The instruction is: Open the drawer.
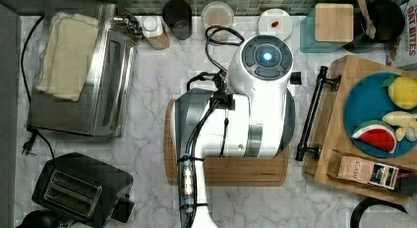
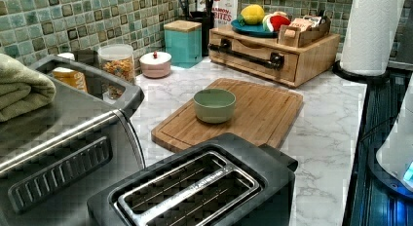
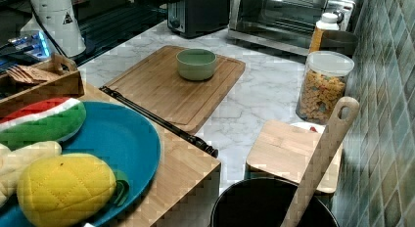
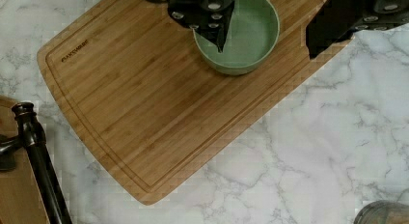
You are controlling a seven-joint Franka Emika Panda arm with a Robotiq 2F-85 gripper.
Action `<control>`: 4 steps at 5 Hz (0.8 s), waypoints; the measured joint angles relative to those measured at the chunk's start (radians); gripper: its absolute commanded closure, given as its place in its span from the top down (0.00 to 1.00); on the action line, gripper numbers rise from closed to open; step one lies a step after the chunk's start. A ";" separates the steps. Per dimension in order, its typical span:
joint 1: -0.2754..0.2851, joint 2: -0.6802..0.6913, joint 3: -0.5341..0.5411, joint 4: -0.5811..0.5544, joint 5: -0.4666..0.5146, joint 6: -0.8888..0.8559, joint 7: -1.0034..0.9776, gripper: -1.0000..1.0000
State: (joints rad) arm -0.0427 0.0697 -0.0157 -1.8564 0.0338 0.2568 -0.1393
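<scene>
The drawer is the front of a light-wood box unit and sits flush with it, shut. Its long black bar handle runs along the front, and also appears in the left view as the handle, in the right view as the handle and in the wrist view as the handle. My gripper hangs open above the cutting board, its fingers wide apart over the green bowl. The handle lies well to one side of the gripper, across a strip of marble. Nothing is between the fingers.
The cutting board with the green bowl lies mid-counter. A blue plate of toy fruit sits on the box. A toaster and toaster oven stand at the top view's left. Jars line the tiled wall; a paper towel roll stands near the box.
</scene>
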 measured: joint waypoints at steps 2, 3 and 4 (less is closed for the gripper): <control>-0.004 0.019 0.000 -0.011 0.000 0.005 -0.001 1.00; -0.003 0.026 0.000 -0.017 -0.038 0.006 -0.048 1.00; -0.011 0.040 0.000 -0.017 -0.082 0.025 -0.159 1.00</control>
State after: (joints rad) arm -0.0539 0.1098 -0.0153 -1.8730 -0.0485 0.2822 -0.2981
